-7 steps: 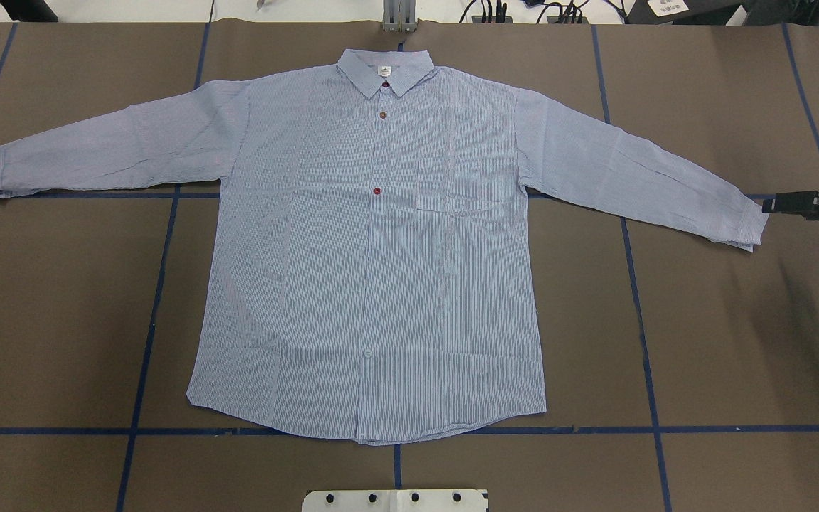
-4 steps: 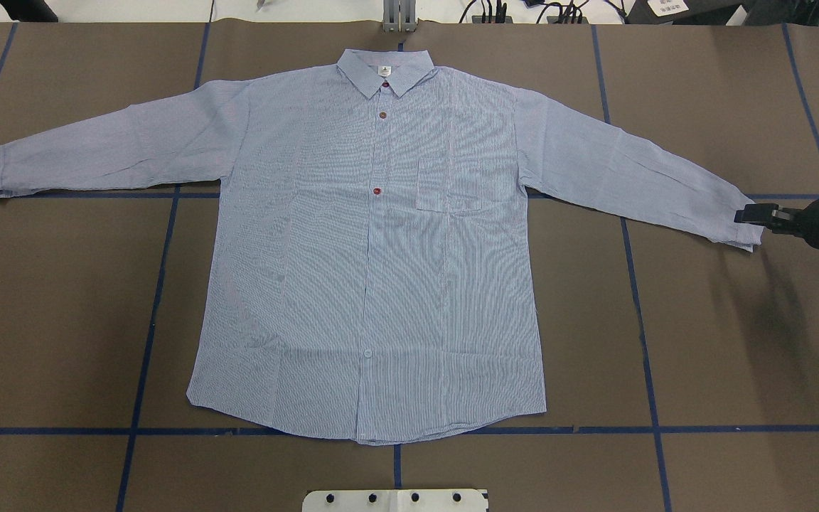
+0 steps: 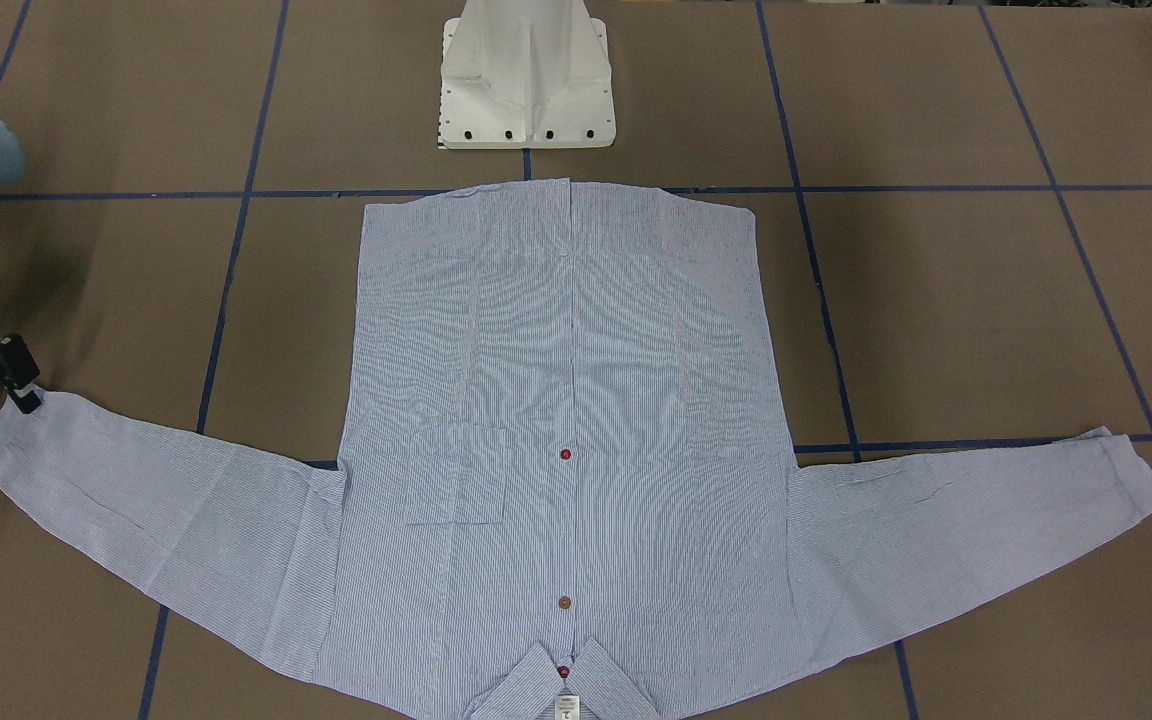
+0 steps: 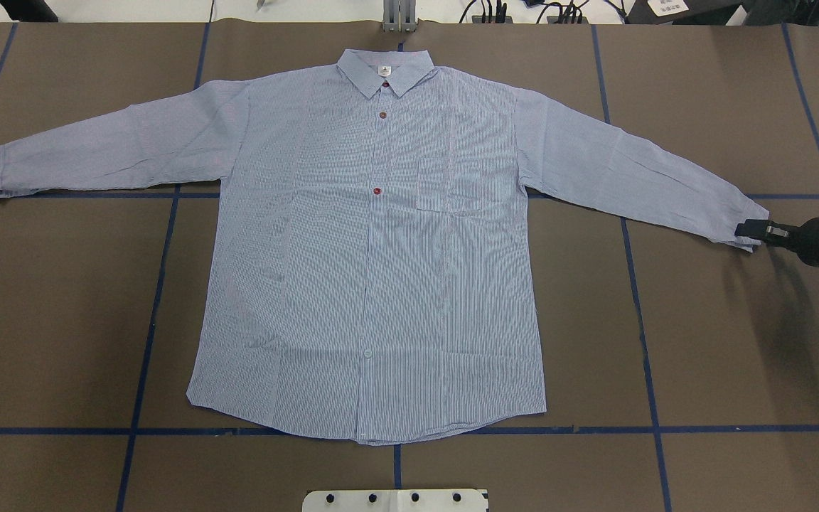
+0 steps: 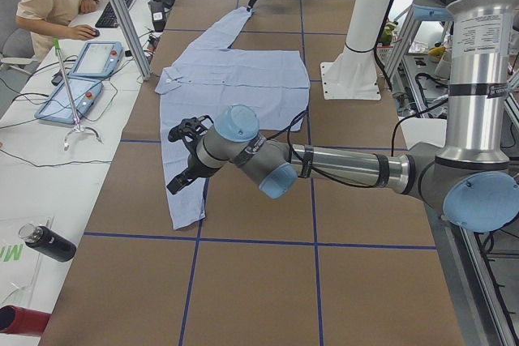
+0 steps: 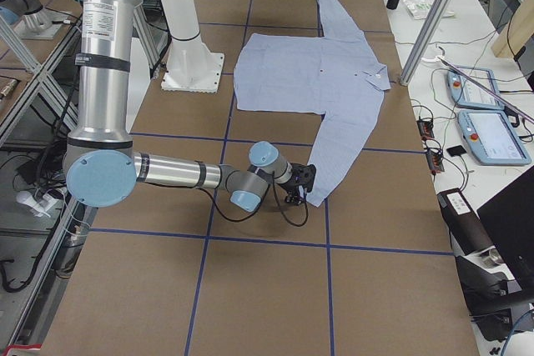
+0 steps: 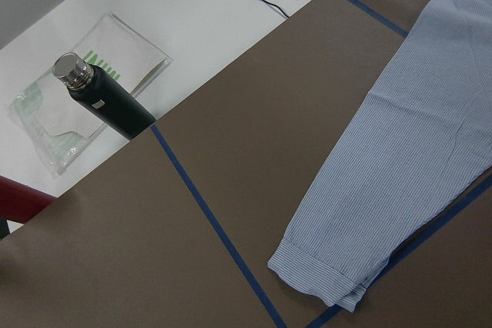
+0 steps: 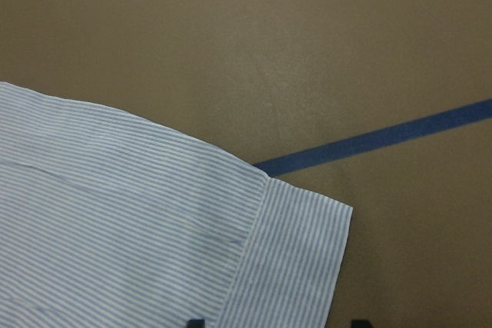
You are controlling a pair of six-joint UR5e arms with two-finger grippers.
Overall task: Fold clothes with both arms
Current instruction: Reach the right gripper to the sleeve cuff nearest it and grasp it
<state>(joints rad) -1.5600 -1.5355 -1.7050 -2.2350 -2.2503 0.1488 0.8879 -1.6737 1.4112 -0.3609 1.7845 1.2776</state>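
- Moved since a second ago, the right gripper (image 4: 745,230) is set at the cuff (image 8: 292,266) of the striped shirt (image 4: 381,249), which is spread flat on the table (image 4: 701,341); its jaws are apart.
- Left gripper (image 5: 180,177): empty; whether open or closed cannot be told.
- A capped flask (image 7: 104,101) is laid aside.

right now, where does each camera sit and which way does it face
Front-facing: across the table, facing the base; right pincer shows.
Overhead: behind the base, down on the shirt; right pincer too.
Exterior left: table's end, left arm near.
Exterior right: opposite end, right arm near.
Left wrist: over one cuff and a bottle; no body.
Right wrist: over the other cuff; fingertips show.
Shared: front-facing and overhead both show that pincer.
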